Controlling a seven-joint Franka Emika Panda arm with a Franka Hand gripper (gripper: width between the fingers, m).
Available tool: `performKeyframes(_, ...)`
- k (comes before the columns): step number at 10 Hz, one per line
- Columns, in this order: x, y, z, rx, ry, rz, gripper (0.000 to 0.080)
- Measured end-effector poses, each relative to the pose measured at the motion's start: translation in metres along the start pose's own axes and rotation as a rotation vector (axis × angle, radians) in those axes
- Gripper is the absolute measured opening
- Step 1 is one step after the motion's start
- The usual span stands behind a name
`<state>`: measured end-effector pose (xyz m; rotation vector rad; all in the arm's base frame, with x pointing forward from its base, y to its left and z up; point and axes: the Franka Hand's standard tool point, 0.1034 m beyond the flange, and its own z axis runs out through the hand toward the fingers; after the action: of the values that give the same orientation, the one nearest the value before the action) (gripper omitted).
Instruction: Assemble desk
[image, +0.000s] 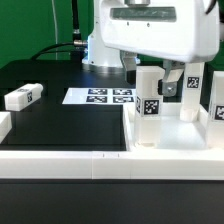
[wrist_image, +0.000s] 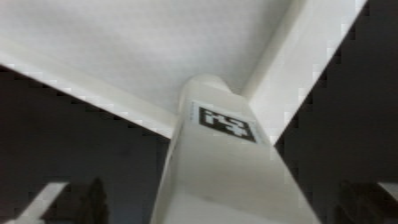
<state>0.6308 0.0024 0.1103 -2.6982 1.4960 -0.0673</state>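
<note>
The desk top (image: 165, 138), a white tray-like board, lies at the exterior view's right. Three white legs stand upright on it: one at the near corner (image: 148, 100), one behind (image: 193, 95), one at the frame's right edge (image: 218, 100). A fourth leg (image: 22, 96) lies loose on the black table at the left. My gripper (image: 150, 74) hangs over the near-corner leg. In the wrist view this tagged leg (wrist_image: 226, 150) stands between my fingers (wrist_image: 63, 203) with dark gaps on both sides, the desk top (wrist_image: 125, 55) beneath it. The gripper (wrist_image: 222, 205) is open.
The marker board (image: 100, 96) lies flat at the back middle of the table. A long low white rail (image: 70, 160) runs along the front edge. A small white block (image: 5, 125) sits at the far left. The robot's base (image: 100, 45) stands behind.
</note>
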Motion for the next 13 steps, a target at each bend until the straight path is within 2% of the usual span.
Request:
performKeyframes(4,-0.0004,-0.0012,-0.0001,0.003,0.003,-0.363,0.0648)
performKeyframes(7,-0.0012,-0.0011,0.0003,-0.016,0.012,-0.674,0.0648)
performKeyframes(9,0.0013,0.0007,0.0003,-0.018,0.010,-0.850,0.0648)
performKeyframes(13,0.0032,0.0023,0.0004,-0.031,0.012,-1.053,0.0648)
